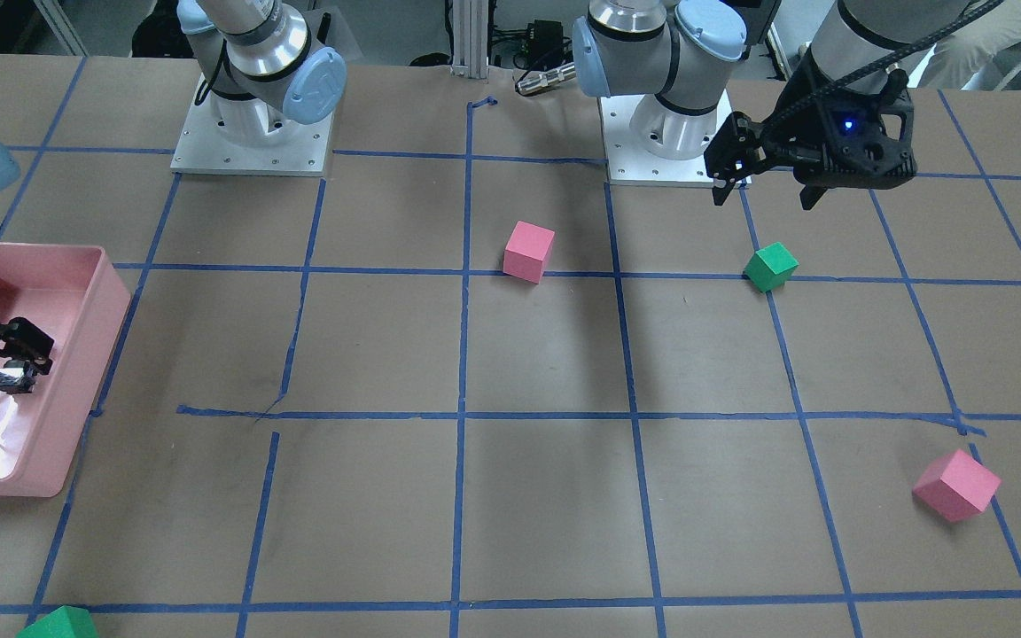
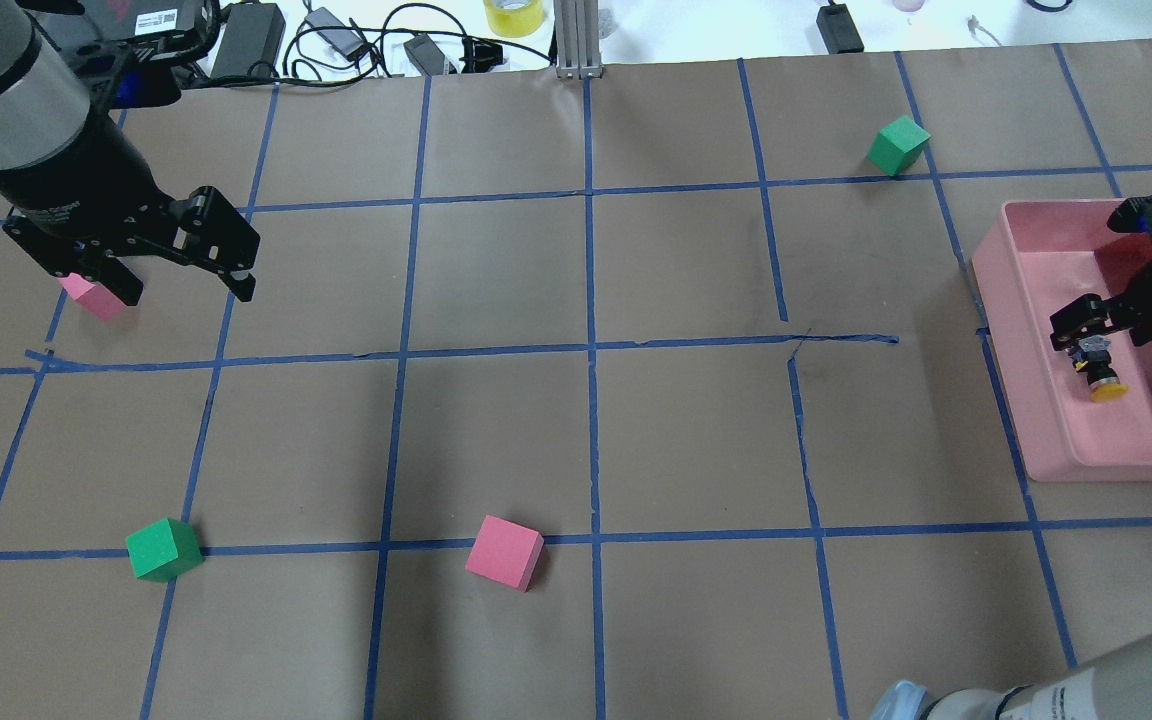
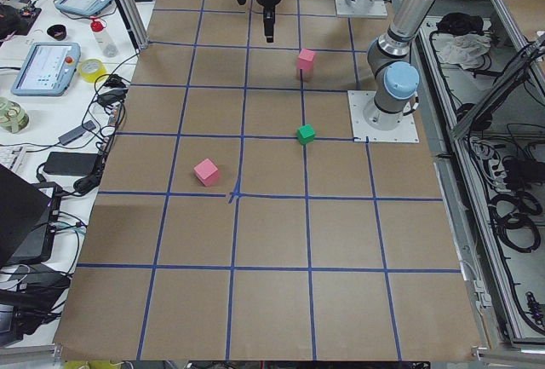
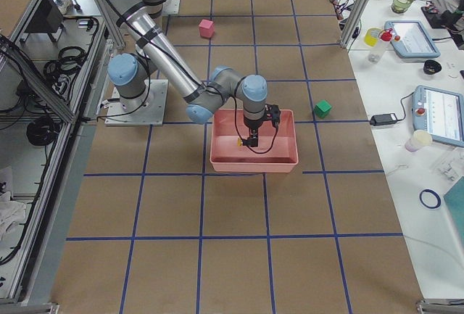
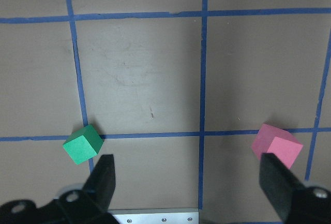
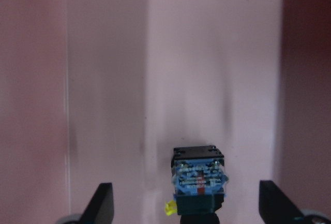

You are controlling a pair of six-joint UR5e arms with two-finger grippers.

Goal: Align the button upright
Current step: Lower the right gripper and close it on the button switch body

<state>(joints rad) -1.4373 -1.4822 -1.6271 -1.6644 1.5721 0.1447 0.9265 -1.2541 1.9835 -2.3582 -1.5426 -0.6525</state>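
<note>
The button is in the pink tray. Its grey-blue base block faces the right wrist camera and a sliver of yellow cap shows below it. In the overhead view its yellow cap points away from the gripper. My right gripper is open in the tray, its fingers wide apart either side of the button and not touching it. My left gripper is open and empty above the table, between a green cube and a pink cube.
A pink cube and a green cube lie near the robot's side. Another pink cube sits away from the left arm. A second green cube lies beyond the tray. The tray walls enclose the right gripper.
</note>
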